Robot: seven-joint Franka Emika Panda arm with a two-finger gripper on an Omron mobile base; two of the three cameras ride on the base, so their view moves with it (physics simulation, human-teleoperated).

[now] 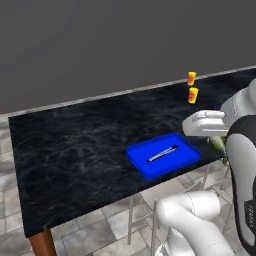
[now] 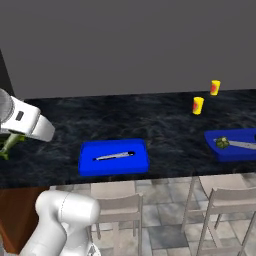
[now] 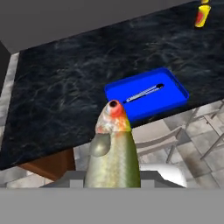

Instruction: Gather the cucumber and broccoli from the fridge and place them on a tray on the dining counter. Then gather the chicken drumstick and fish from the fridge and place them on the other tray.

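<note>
counter (image 2: 150, 125) lying under both blue trays | near tray (image 2: 87, 162) carrying a thin grey utensil (image 2: 114, 156) | far tray (image 2: 212, 140) carrying the broccoli (image 2: 222, 143) and another utensil | gripper (image 3: 113, 175) hanging off the counter's near edge, fingers clenching the fish (image 3: 112, 153), its head pointing toward the near tray | two yellow cups (image 2: 198, 105) standing farther back

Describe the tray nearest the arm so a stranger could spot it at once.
On the long black dining counter, look near the front edge for the left blue tray. A thin grey utensil lies in it alone, whereas the other blue tray, far right, also carries the broccoli.
</note>
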